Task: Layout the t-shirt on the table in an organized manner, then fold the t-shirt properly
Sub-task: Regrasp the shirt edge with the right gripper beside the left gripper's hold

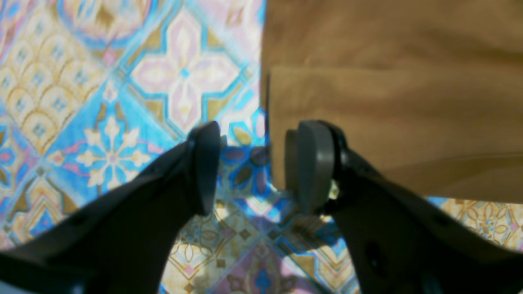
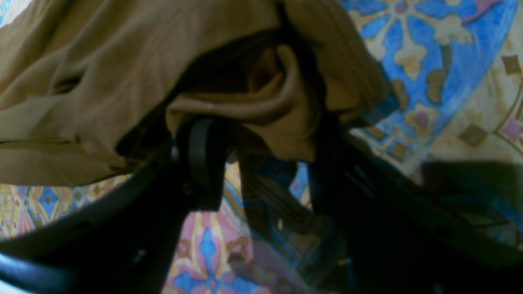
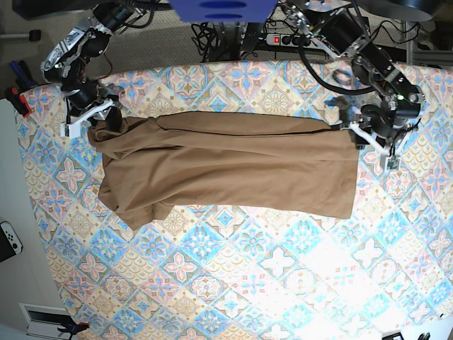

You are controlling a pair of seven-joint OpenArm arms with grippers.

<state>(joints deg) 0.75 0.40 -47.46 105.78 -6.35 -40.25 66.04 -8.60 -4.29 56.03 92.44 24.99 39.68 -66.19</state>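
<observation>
The tan-brown t-shirt lies lengthwise across the far half of the table, folded into a long band, with a bunched end at the left. My left gripper hovers at its right end. In the left wrist view this gripper stands open, and the straight edge of the t-shirt reaches just inside one pad. My right gripper is at the shirt's far-left corner. Seen from its wrist, the right gripper has its jaws apart, with crumpled t-shirt fabric draped over and between the fingertips.
Patterned table cloth shows left of the shirt's edge. Cables and a power strip lie beyond the table's far edge. A red clamp sits at the left edge, and a white controller lies off the table.
</observation>
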